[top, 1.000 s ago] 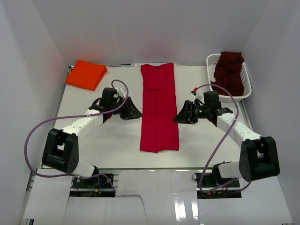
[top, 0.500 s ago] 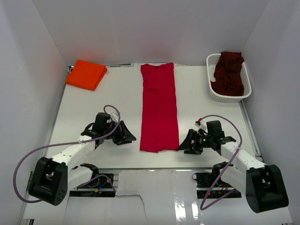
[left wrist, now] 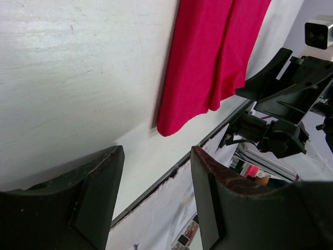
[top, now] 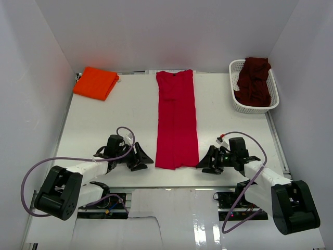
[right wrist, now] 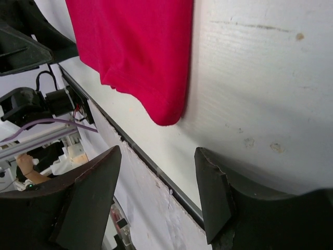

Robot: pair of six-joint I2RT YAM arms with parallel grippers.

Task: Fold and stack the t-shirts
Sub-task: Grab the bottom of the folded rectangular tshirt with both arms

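The bright red t-shirt (top: 177, 119) lies flat as a long narrow strip down the table's middle, its near hem close to the front edge. The orange t-shirt (top: 95, 82) sits folded at the back left. The dark maroon t-shirt (top: 254, 80) is bunched in the white basket (top: 235, 101). My left gripper (top: 143, 158) is low on the table just left of the red hem, open and empty. My right gripper (top: 204, 162) mirrors it on the right, open and empty. Each wrist view shows a near hem corner of the red shirt (left wrist: 208, 57) (right wrist: 135, 52) just ahead of the spread fingers.
White walls close in the table on three sides. The table's front edge (top: 171, 186) with its metal rail runs right by both grippers. Purple cables loop over each arm. The right arm (left wrist: 281, 104) shows in the left wrist view.
Both arms have drawn back along the red shirt's sides from its middle to its near hem. Their jaws stand wider than a second ago.
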